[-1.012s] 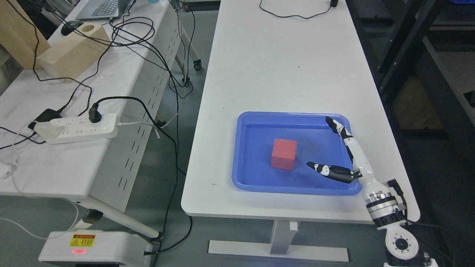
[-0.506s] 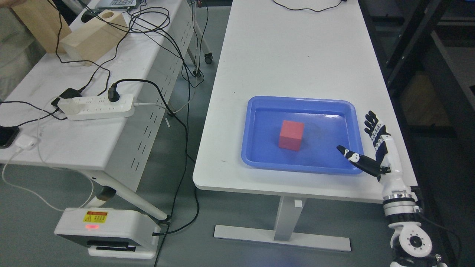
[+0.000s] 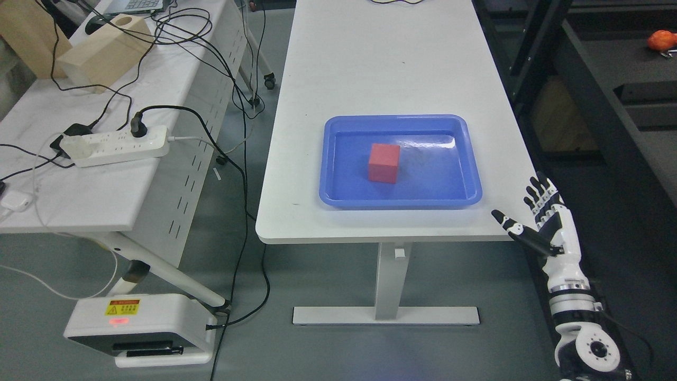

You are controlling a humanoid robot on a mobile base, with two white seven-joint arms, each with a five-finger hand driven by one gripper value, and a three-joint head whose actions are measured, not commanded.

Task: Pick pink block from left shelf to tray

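The pink block (image 3: 384, 163) sits upright inside the blue tray (image 3: 465, 159) on the white table (image 3: 370, 63). My right hand (image 3: 523, 217) is open and empty, fingers spread, off the table's front right corner and to the lower right of the tray. It is well apart from the block. My left arm is out of view.
A second white table (image 3: 63, 196) on the left carries a power strip (image 3: 113, 145), cables and wooden blocks (image 3: 103, 50). A white device with a red light (image 3: 137, 330) stands on the floor. Dark shelving (image 3: 608, 79) lines the right side, with an orange object (image 3: 661, 39) on it.
My right hand has drawn back from over the tray's right edge to off the table's front right corner. The camera view has shifted as well. The block stays in the tray.
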